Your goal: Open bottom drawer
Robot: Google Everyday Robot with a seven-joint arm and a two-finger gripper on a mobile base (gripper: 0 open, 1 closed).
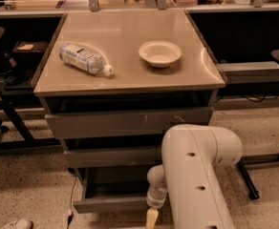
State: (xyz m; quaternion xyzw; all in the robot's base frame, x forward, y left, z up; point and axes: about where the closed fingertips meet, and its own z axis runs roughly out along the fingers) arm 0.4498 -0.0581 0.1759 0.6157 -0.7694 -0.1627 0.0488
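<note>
The bottom drawer (110, 204) is the lowest of three grey drawers in the cabinet. It stands pulled out a little, and its shallow tray (115, 188) shows behind the flat front. My gripper (152, 218) hangs at the right end of that front, low in the view, with one yellowish fingertip showing. My white arm (197, 175) fills the lower right and hides the drawer's right side.
The middle drawer (111, 156) and the scratched top drawer (130, 122) sit above. A plastic bottle (84, 58) lies on the cabinet top beside a white bowl (159, 53). Chair legs (247, 180) stand at the right and dark furniture (1, 104) at the left.
</note>
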